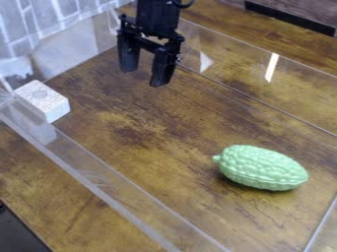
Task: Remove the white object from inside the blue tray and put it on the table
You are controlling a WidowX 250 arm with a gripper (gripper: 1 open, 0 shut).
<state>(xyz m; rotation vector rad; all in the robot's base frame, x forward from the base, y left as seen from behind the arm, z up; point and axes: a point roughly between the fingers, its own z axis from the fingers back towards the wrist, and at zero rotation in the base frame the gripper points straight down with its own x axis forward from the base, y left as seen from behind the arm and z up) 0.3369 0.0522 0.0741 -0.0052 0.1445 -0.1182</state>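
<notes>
Now, your gripper hangs jaws spread, empty, pointing down over table. White object sits well left and nearer camera from jaws, against clear panel; long axis runs diagonal. No blue tray visible.

A bumpy green fruit lies at lower right, w/ clear plastic panels standing on several sides.

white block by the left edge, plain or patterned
The white object is white with fine dark speckles on top, seen in the camera view.
</notes>
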